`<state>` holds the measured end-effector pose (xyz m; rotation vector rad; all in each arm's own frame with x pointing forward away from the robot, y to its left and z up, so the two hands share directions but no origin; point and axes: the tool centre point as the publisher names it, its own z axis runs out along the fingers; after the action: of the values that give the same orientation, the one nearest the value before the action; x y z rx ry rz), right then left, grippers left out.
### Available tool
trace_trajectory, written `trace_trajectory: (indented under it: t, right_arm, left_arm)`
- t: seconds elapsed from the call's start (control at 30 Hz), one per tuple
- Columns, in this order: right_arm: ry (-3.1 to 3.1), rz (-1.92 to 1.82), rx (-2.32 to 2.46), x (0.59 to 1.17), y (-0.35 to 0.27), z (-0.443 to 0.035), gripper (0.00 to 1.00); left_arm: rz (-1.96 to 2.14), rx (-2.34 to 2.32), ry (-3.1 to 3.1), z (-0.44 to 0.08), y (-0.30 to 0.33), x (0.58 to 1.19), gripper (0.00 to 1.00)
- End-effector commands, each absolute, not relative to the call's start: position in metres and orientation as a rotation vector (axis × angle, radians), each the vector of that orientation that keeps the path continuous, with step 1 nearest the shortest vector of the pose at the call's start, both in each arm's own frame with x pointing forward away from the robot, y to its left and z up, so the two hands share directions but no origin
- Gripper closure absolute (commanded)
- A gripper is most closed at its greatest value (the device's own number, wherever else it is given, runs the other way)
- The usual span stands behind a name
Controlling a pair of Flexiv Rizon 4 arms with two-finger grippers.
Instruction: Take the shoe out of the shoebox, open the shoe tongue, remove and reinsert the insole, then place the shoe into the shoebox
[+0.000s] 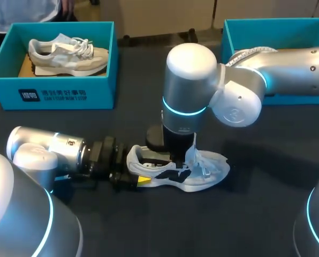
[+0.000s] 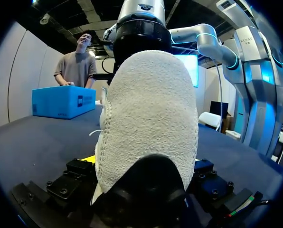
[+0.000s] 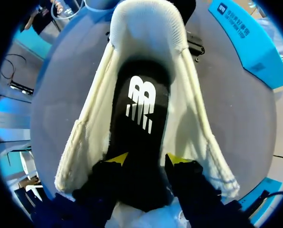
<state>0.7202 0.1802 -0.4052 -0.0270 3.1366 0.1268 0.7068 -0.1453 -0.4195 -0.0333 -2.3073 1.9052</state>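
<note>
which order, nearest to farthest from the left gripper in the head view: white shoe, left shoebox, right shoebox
1. white shoe, on the table with its heel right at the left gripper
2. left shoebox, at the table's far left, a beige shoe inside
3. right shoebox, at the far right, clearly farthest

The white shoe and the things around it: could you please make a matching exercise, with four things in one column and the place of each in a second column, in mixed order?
Column one
1. beige shoe
2. white shoe
3. black insole
4. left gripper

Column two
a. inside the white shoe
b. at the heel of the white shoe
c. in the blue box at the far left of the table
d. on the table, outside both boxes

Right pairs: 1-c, 2-d, 3-a, 4-b
</note>
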Motion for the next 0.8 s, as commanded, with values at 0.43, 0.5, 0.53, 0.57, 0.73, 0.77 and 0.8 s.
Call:
trace_trajectory:
  t: [0.43, 0.5, 0.53, 0.57, 0.73, 0.77, 0.8]
  right_arm:
    - [3.374, 0.126, 0.048, 0.691, 0.180, -0.429, 0.76]
    - [3.365, 0.153, 0.078, 0.688, 0.177, -0.427, 0.98]
    - [3.356, 0.158, 0.087, 0.686, 0.175, -0.426, 1.00]
    - [3.345, 0.166, 0.101, 0.685, 0.174, -0.424, 1.00]
    - [3.290, 0.262, 0.132, 0.682, 0.165, -0.408, 1.00]
    - [3.273, 0.280, 0.134, 0.682, 0.163, -0.402, 1.00]
    - [3.258, 0.317, 0.122, 0.682, 0.162, -0.398, 1.00]
  left_arm:
    - [1.906, -0.035, -2.307, -0.420, -0.146, 0.706, 1.00]
    - [1.906, -0.035, -2.307, -0.420, -0.146, 0.706, 1.00]
    - [1.906, -0.035, -2.307, -0.420, -0.146, 0.706, 1.00]
    - [1.906, -0.035, -2.307, -0.420, -0.146, 0.706, 1.00]
    - [1.906, -0.035, -2.307, -0.420, -0.146, 0.706, 1.00]
    - [1.906, -0.035, -2.307, -0.420, -0.146, 0.706, 1.00]
    - [1.906, -0.035, -2.307, -0.420, -0.146, 0.706, 1.00]
